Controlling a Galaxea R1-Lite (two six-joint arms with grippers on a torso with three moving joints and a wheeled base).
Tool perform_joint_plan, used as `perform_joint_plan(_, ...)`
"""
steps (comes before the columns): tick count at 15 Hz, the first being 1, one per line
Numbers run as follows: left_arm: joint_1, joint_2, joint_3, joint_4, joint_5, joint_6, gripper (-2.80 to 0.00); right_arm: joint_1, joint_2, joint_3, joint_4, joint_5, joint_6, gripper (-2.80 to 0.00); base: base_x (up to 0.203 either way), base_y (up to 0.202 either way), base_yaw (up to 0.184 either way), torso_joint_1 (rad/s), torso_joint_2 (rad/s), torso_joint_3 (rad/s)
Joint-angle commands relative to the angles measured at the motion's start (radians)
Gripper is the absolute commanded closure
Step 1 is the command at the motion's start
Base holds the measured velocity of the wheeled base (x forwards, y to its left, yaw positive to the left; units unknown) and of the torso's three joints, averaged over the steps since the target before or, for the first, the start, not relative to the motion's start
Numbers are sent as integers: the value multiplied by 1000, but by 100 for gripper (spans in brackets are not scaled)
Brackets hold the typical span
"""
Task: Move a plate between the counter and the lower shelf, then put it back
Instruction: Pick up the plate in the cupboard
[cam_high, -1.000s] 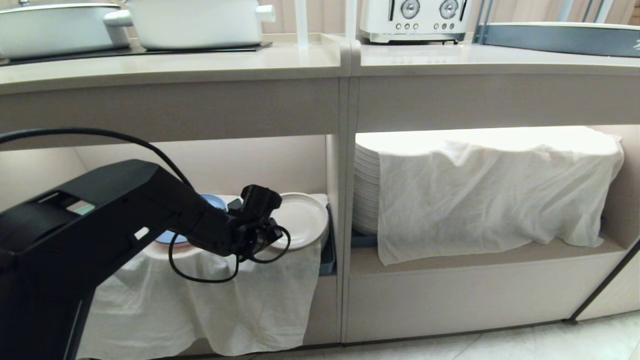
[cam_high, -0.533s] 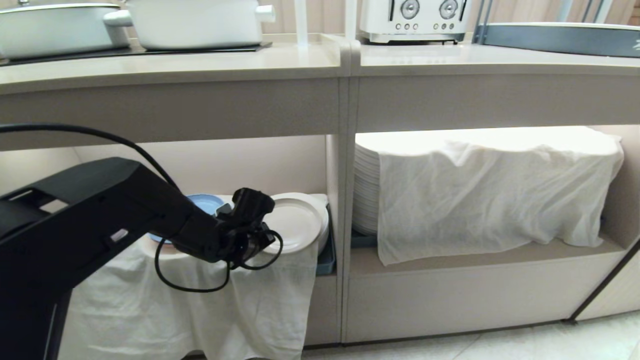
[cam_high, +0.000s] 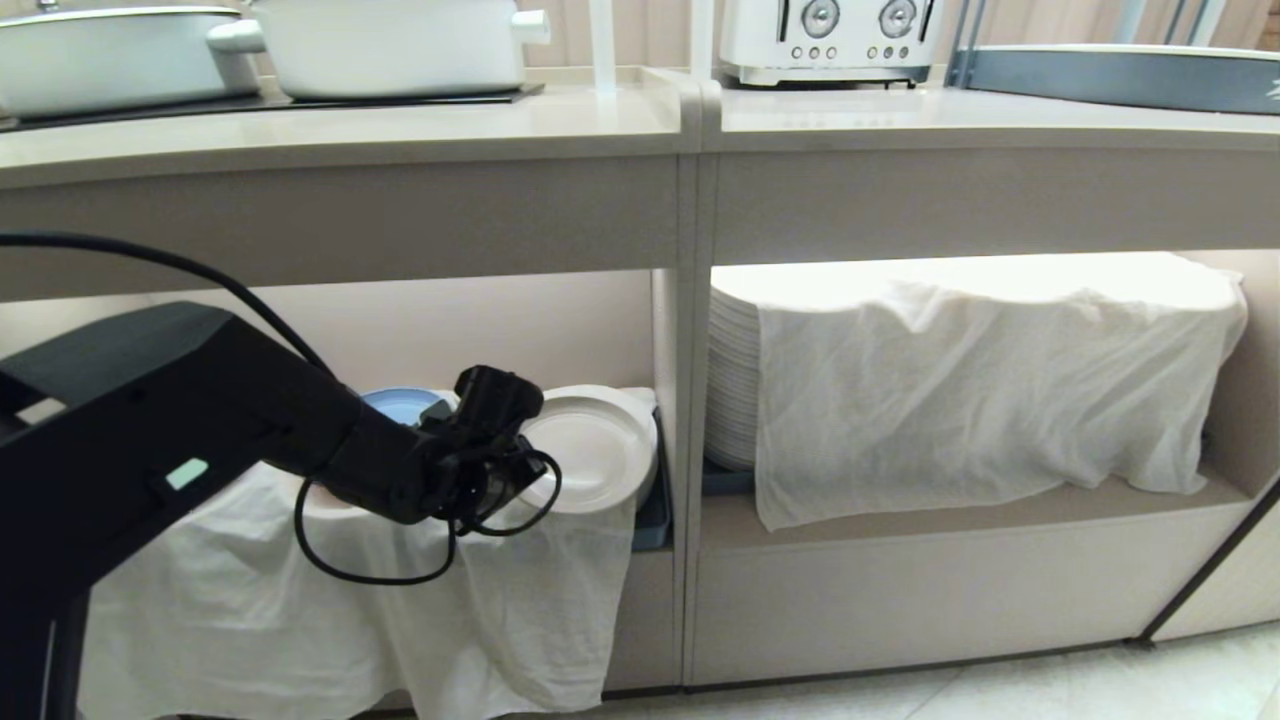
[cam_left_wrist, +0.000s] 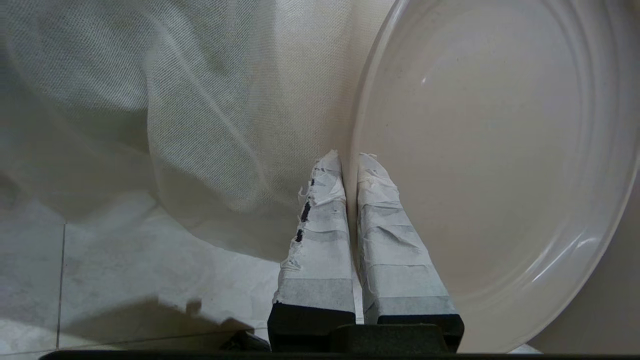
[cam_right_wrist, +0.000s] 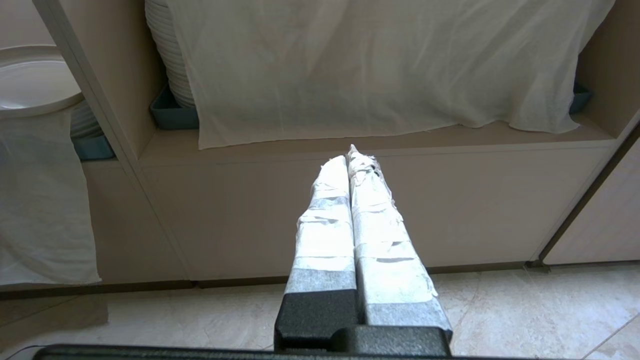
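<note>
Cream plate tilted at the mouth of the lower shelf, below the bench.

The plate (cam_high: 590, 450) is round, shallow, plain glossy cream with a low raised rim; it is tipped so its face shows toward the front, at the right end of the left cubby, just beside the upright divider. The lower shelf (cam_high: 960, 505) is a beige open cubby with a flat board bottom and white cloth draped over plate stacks. The bench (cam_high: 400, 125) runs above, light beige with a thick front edge and a black glass panel set in near its back left.
</note>
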Motion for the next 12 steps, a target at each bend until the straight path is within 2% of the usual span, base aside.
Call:
perform_joint_plan(1, 3, -27, 24, -2, 2, -13, 0, 0, 0, 0, 0, 0, 0, 0, 0, 0, 0, 0, 0, 0)
perform_joint_plan(4, 10, -50, 56, 4, 2, -77, 0, 0, 0, 0, 0, 0, 0, 0, 0, 0, 0, 0, 0, 0)
perform_joint_plan(12, 41, -160, 216, -1, -6, -149, 0, 0, 0, 0, 0, 0, 0, 0, 0, 0, 0, 0, 0, 0)
